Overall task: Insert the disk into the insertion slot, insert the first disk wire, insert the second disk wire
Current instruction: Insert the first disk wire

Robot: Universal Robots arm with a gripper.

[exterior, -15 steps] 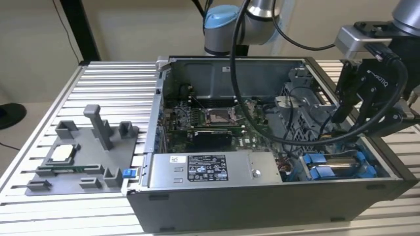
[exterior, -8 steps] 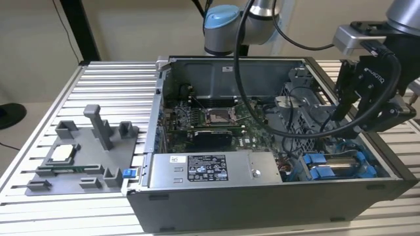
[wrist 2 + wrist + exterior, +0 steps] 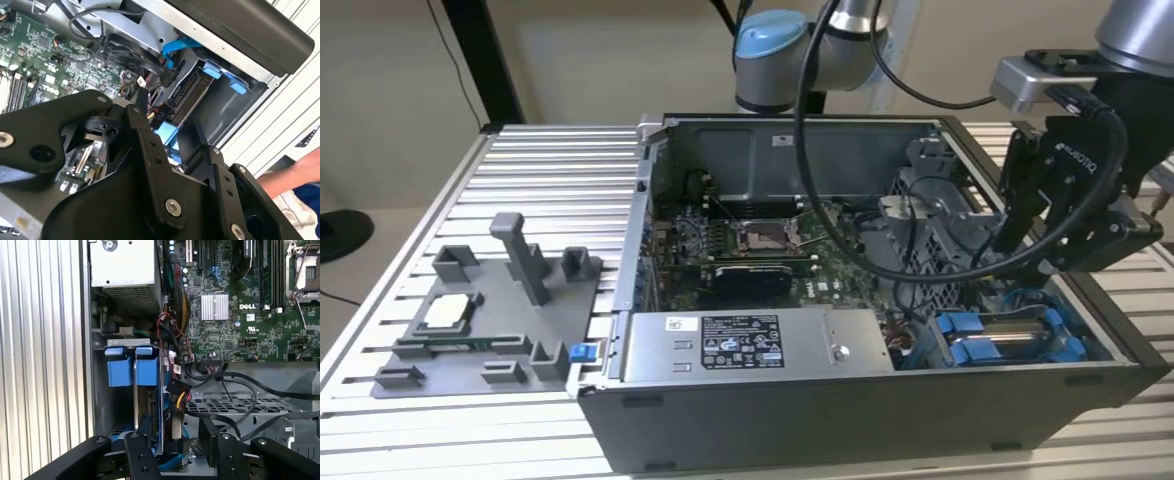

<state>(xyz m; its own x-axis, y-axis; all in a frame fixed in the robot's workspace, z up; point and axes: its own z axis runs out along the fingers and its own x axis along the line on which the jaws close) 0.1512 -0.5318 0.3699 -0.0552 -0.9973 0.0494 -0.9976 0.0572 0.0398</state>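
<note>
The disk (image 3: 1021, 336) sits edge-up in the insertion slot (image 3: 958, 338), a grey bay with blue tabs in the case's near corner on the exterior view's right. In the first wrist view the disk (image 3: 149, 410) stands beside the slot's blue tabs (image 3: 120, 367). My gripper (image 3: 175, 424) hangs over the disk's cabled end, open, one finger on each side. A black connector with yellow and red wires (image 3: 178, 404) lies against that end; I cannot tell whether it is seated. In the second wrist view the gripper (image 3: 170, 112) straddles the same connector beside the disk (image 3: 194, 97).
A grey power-supply box (image 3: 747, 345) fills the case's front, with the motherboard (image 3: 747, 240) behind it. A perforated cage (image 3: 225, 405) and loose black cables lie beside the bay. A grey fixture tray (image 3: 480, 320) sits on the table at the exterior view's left. A person's arm (image 3: 295, 175) is outside the case.
</note>
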